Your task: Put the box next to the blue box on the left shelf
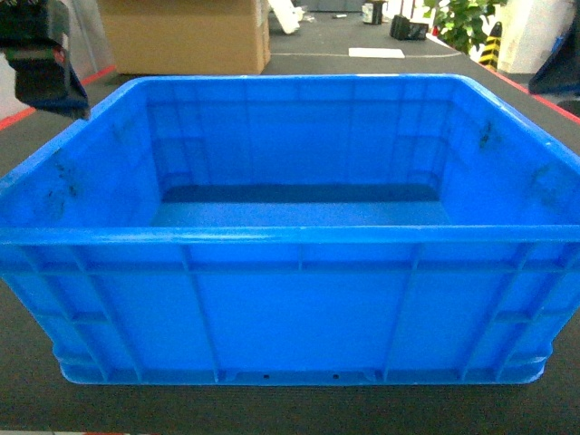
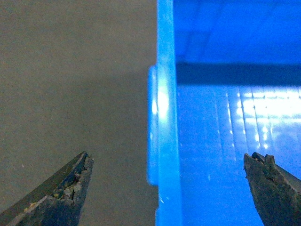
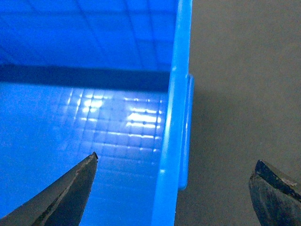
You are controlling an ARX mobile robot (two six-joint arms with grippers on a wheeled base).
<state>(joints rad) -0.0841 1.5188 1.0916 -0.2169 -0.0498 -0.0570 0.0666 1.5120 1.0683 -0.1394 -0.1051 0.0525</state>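
The box (image 1: 290,299), a large bright-blue crate with a thick rim and ribbed walls, stands on the dark table right in front of me. Its inner walls carry dark scuffs. My left gripper (image 2: 170,160) is open and straddles the crate's left wall rim (image 2: 164,117), one finger outside and one inside, neither touching. In the same way, my right gripper (image 3: 178,161) is open over the right wall rim (image 3: 176,117). The left arm (image 1: 41,59) shows at the crate's far left corner. The other blue box and the left shelf are out of view.
The dark table top (image 1: 272,408) runs around the crate. Behind it stands a big cardboard box (image 1: 181,34). Further back are a white sheet on the floor (image 1: 376,53) and a potted plant (image 1: 467,23).
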